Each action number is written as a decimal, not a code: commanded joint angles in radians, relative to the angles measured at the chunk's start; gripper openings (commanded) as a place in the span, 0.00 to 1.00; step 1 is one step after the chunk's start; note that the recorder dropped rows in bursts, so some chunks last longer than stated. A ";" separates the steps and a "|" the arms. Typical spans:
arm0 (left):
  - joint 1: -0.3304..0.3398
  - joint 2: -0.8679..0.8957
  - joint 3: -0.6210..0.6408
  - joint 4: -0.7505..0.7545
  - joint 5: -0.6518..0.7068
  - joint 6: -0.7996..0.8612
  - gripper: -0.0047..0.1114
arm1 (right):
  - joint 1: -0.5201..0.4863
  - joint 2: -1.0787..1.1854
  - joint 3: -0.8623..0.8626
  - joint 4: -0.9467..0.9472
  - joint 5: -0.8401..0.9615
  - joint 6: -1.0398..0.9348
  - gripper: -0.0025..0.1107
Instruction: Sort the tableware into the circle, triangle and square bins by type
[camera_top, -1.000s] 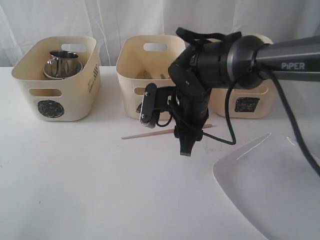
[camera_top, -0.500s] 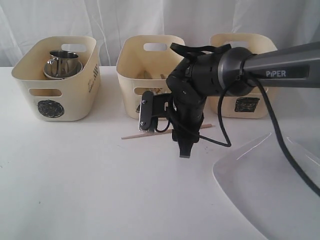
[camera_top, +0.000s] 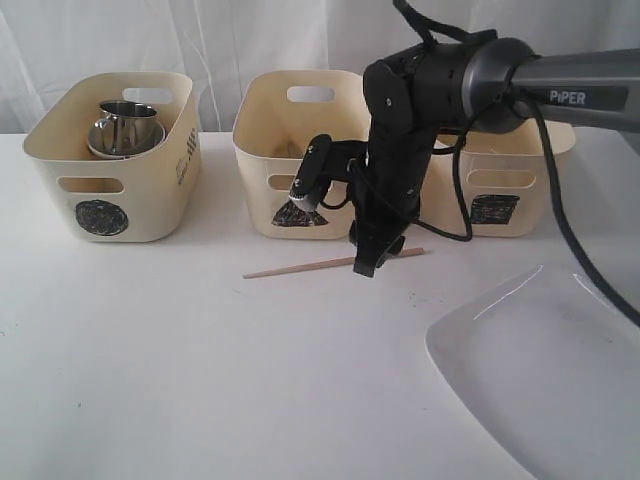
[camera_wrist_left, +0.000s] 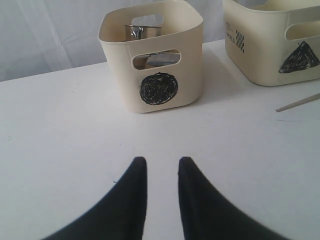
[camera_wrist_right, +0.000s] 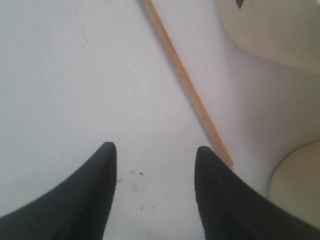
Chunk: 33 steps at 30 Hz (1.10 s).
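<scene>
One wooden chopstick lies on the white table in front of the triangle bin. My right gripper points down over the chopstick's right part. In the right wrist view the right gripper is open, and the chopstick runs just outside one fingertip, not between the jaws. The circle bin holds a steel mug in a dish. The square bin stands behind my right arm. My left gripper is open and empty, well above bare table, facing the circle bin.
A large white plate fills the front right corner of the table. The three bins stand in a row along the back, before a white curtain. The right arm's cable hangs in front of the square bin.
My right arm has turned its gripper a little, almost in place, near the chopstick. The chopstick has not moved.
</scene>
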 joint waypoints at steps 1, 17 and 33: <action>0.000 -0.007 0.002 -0.002 0.000 -0.009 0.29 | -0.019 0.022 -0.034 0.065 0.055 -0.013 0.43; 0.000 -0.007 0.002 -0.002 0.000 -0.009 0.29 | -0.042 0.029 -0.038 0.087 -0.008 -0.013 0.43; 0.000 -0.007 0.002 -0.002 0.000 -0.009 0.29 | -0.054 0.166 -0.189 0.150 0.077 -0.080 0.43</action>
